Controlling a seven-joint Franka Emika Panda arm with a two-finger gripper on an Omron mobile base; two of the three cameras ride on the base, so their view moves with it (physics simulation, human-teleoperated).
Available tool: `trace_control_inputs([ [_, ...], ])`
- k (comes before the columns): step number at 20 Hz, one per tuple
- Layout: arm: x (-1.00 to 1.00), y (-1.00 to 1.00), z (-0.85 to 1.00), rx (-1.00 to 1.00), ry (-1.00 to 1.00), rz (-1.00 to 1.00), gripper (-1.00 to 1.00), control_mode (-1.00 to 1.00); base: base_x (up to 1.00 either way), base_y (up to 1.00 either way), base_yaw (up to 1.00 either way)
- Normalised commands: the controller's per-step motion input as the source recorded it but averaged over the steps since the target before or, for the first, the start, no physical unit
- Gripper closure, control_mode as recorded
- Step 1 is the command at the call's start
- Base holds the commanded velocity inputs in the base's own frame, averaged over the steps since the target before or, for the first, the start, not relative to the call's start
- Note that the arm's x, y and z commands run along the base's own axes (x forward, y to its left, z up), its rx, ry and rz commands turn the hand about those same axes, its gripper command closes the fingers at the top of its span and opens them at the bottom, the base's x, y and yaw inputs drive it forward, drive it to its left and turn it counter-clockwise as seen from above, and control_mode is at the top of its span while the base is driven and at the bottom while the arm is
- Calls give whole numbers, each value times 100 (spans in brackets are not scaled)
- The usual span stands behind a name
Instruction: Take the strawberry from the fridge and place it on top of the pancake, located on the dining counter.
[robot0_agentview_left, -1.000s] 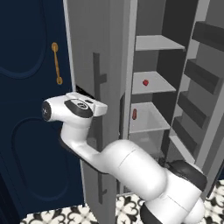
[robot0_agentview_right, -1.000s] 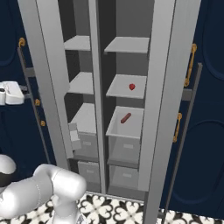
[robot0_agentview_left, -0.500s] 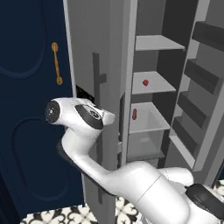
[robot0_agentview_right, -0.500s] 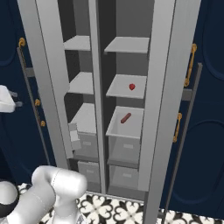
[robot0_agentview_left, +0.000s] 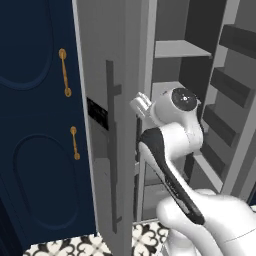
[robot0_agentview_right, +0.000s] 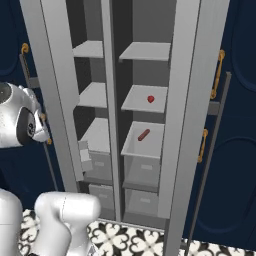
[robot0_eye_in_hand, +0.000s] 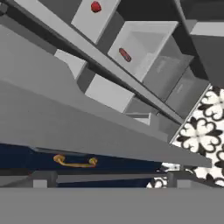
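Note:
The fridge (robot0_agentview_right: 190, 100) stands with both doors swung open. On its middle right shelf lies the strawberry (robot0_agentview_right: 150, 99), small and red, also near the top of the hand view as the strawberry (robot0_eye_in_hand: 96, 6). My gripper (robot0_agentview_left: 141, 105) hovers beside the inner edge of the left fridge door (robot0_agentview_left: 107, 125), well short of the shelf. In the hand view its fingertips (robot0_eye_in_hand: 43, 178) stand far apart with nothing between them, so it is open. My arm hides the strawberry in the left base view. The pancake and the dining counter are out of view.
A small red oblong item (robot0_agentview_right: 143, 135) lies in the bin below the strawberry's shelf. Navy cabinets with brass handles (robot0_agentview_left: 64, 72) flank the fridge. The right door (robot0_agentview_right: 212, 150) juts out at the right. The floor has patterned tile (robot0_agentview_right: 145, 235).
The arm has swung right, from in front of the left door to the fridge opening. Its wrist now covers the middle shelves in the left base view. The jaws stay open.

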Motion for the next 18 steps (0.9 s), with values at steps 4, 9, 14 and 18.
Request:
trace_control_inputs([
  [4,28,-84,21,91,26,17,-100,-100,0,0,0],
  [9,48,-58,47,77,17,22,-100,-100,0,0,0],
  [14,92,0,11,26,4,23,-100,-100,0,0,0],
  [18,68,15,0,2,-1,20,-100,-100,0,0,0],
])
